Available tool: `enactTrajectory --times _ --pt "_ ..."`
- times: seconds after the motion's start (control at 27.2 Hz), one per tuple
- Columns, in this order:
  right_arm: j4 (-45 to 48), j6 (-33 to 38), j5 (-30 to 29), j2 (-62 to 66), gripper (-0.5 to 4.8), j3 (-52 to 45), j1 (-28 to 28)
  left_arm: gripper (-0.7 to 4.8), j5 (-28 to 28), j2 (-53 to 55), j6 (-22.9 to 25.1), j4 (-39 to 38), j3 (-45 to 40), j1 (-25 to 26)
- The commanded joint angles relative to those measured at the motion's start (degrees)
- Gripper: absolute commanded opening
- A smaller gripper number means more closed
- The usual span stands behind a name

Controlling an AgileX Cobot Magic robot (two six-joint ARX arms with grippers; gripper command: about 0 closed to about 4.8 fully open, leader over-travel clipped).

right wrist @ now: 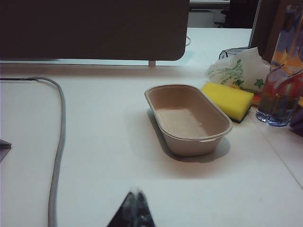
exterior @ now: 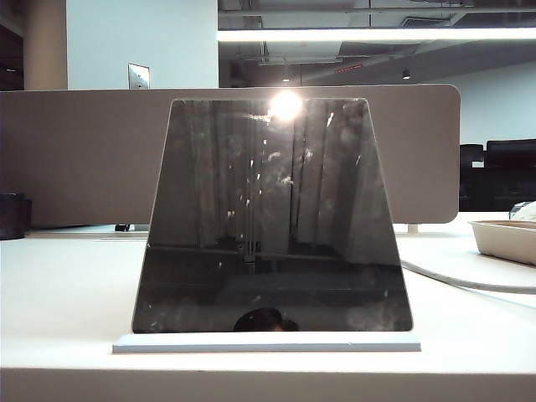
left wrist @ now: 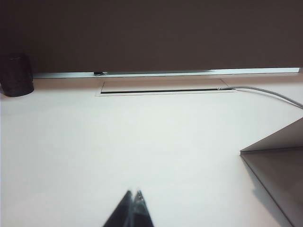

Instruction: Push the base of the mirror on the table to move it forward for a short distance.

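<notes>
The mirror [exterior: 272, 213], a dark glossy trapezoid with a bright light spot near its top, stands upright on its thin white base [exterior: 266, 343] close to the front edge of the white table [exterior: 59, 293]. Neither gripper shows in the exterior view. In the left wrist view my left gripper [left wrist: 134, 193] is shut with nothing in it, above bare tabletop, and a grey slanted part of the mirror [left wrist: 279, 175] lies some way off to its side, apart from it. My right gripper [right wrist: 136, 193] is shut and empty too, over the table short of a beige tray [right wrist: 189, 120].
A grey cable [right wrist: 59, 137] runs across the table between the mirror and the tray. Beyond the tray lie a yellow sponge [right wrist: 228, 99], a plastic bag [right wrist: 239, 71] and a bottle [right wrist: 284, 80]. A beige partition board [exterior: 84, 151] closes the back. A dark cup [left wrist: 16, 75] stands at the far left.
</notes>
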Motion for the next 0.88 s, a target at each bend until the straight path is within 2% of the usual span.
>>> enactTrajectory --times 0.04,0.22,0.29,0.44,0.55,0.59,0.66,0.7,0.77,0.88 --pt "0.61 0.31 0.02 0.0 -0.05 0.24 0.02 -0.01 0.28 0.04 0.24 0.63 0.07 -0.02" --pt "0.61 0.31 0.02 0.0 -0.05 0.24 0.02 -0.01 0.26 0.04 0.24 0.63 0.04 -0.22" --pt "0.61 0.31 0.02 0.0 -0.05 0.24 0.02 -0.01 -0.59 0.04 0.24 0.63 0.04 -2.49" --pt "0.63 0.96 -2.03 0.0 -0.05 0.24 0.07 -0.01 -1.36 0.04 0.24 0.63 0.04 -14.73" --pt "0.66 3.96 -7.08 0.0 -0.05 0.24 0.07 -0.01 -1.22 0.04 0.24 0.63 0.04 -26.82" --pt "0.68 4.35 -7.98 0.0 -0.05 0.26 0.07 -0.01 -1.2 0.04 0.24 0.63 0.04 -28.76" --pt "2.64 11.26 -11.02 0.0 -0.05 0.31 0.07 -0.01 -1.18 0.04 0.24 0.66 0.04 -34.73" --pt "7.23 20.61 -14.19 0.0 -0.05 0.33 0.07 -0.01 -1.18 0.04 0.24 0.66 0.04 -37.68" --pt "14.34 30.84 -17.16 0.0 -0.06 0.37 0.07 -0.01 -1.16 0.04 0.24 0.63 0.04 -39.6" --pt "23.19 41.77 -19.52 0.02 -0.06 2.64 0.07 -0.01 -1.2 0.04 0.24 0.63 0.04 -40.83"
